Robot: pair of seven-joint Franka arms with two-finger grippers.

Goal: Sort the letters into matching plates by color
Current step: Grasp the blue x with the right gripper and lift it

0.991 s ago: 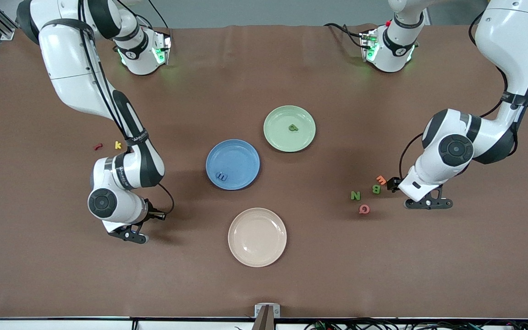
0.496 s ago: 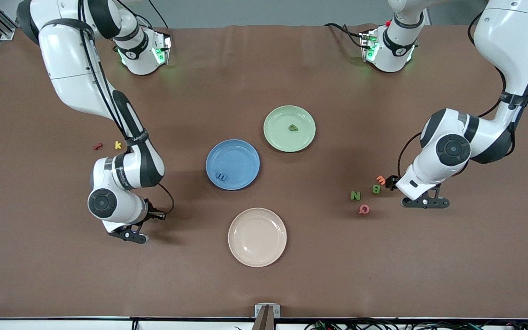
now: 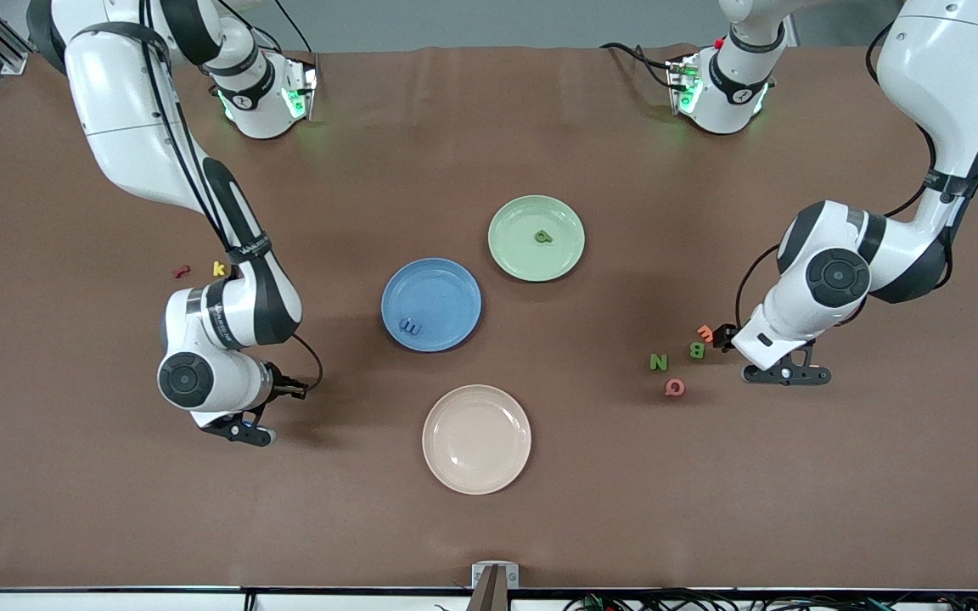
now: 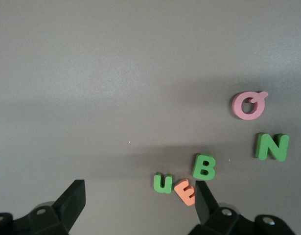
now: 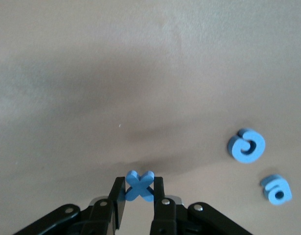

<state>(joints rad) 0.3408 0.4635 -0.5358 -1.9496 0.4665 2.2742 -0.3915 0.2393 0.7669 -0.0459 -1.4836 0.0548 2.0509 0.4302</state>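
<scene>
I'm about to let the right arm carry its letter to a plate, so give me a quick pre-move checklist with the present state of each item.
1. Right end effector shut on the blue X: ok.
2. X is off the table: cannot tell.
3. Blue plate has room: ok, only one blue letter lies in it.
4. Way from the right end effector to the blue plate is free: ok, bare table between them in the front view.
5. Left end effector out of the way: ok, open, over the table by the green B at the left arm's end.
6. Colour match: ok, blue X, blue plate.
</scene>
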